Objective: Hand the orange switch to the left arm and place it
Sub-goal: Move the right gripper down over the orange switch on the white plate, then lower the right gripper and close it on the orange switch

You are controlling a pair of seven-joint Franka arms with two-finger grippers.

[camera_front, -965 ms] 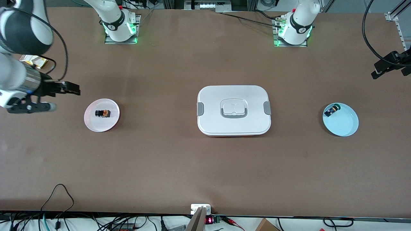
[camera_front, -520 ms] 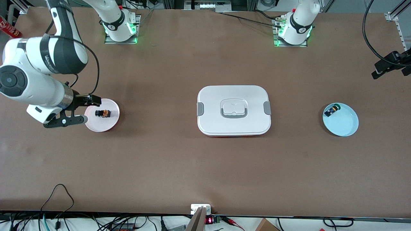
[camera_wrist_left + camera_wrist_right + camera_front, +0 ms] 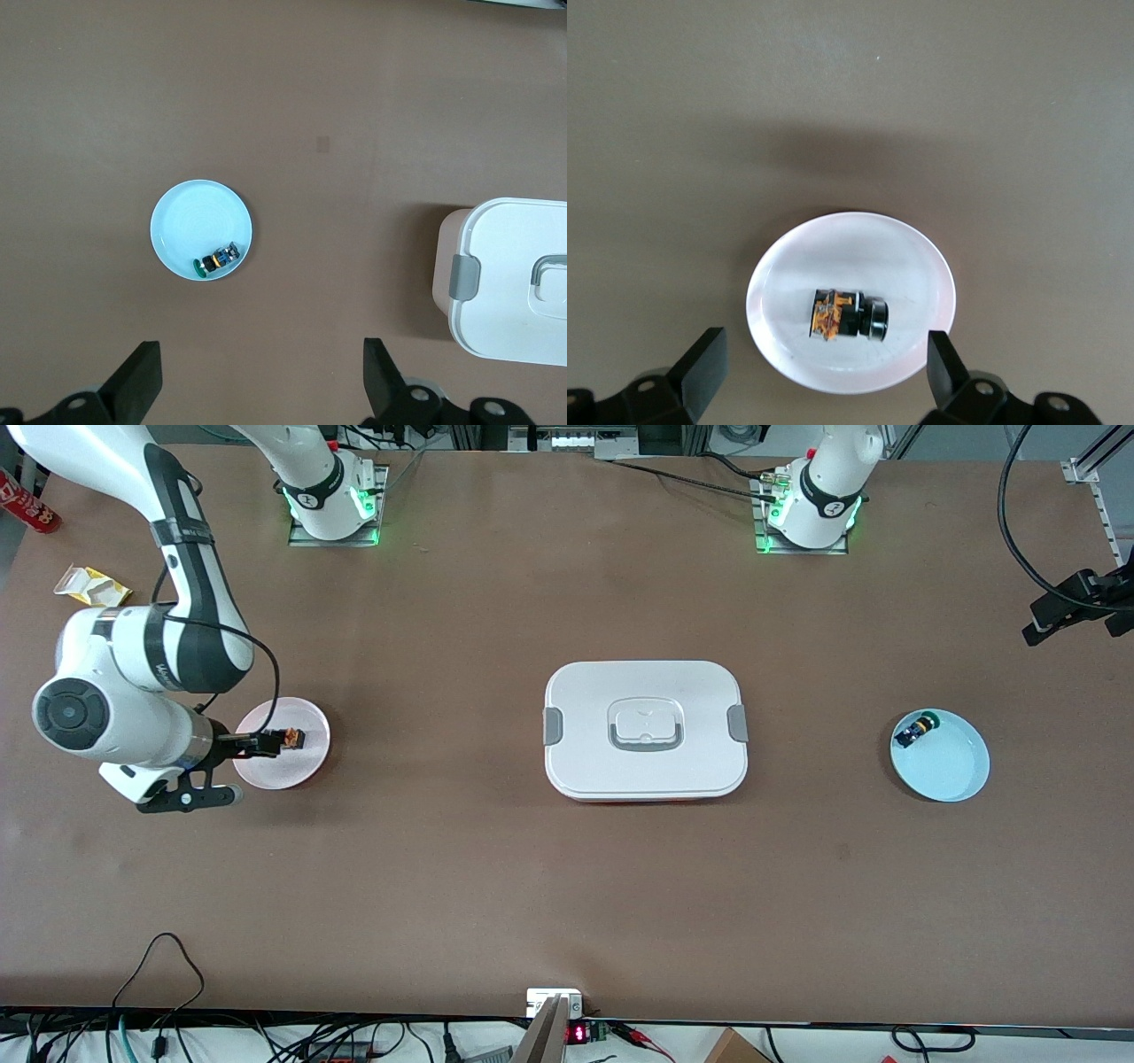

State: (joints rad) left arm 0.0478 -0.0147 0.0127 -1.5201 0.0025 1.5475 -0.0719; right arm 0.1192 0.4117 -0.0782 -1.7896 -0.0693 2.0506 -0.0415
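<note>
Your right claw (image 3: 252,744) is hanging over the round pink plate (image 3: 306,766), near the right arm's end of the brown counter (image 3: 567,886). The right wrist view looks straight down on the plate with both black fingers (image 3: 700,367) spread wide, one on each side of it and not touching anything. The tiny black cylinder switch with the orange end (image 3: 849,316) is lying on its side in the middle of that pink plate, loose.

The big white rounded plastic box with grey side clips and a grey handle set into its lid (image 3: 645,729) sits in the middle of the counter, well apart from both plates.

Your left claw (image 3: 257,385) is up high over the left arm's end of the counter. Its fingers are wide apart too, holding nothing. Under it is the round light-blue plate (image 3: 952,766) with a small black switch with blue and green bits (image 3: 915,731) lying near the plate's rim. A small yellow wrapper (image 3: 91,587) lies near the counter's edge at the right arm's end, closer to the bases.
</note>
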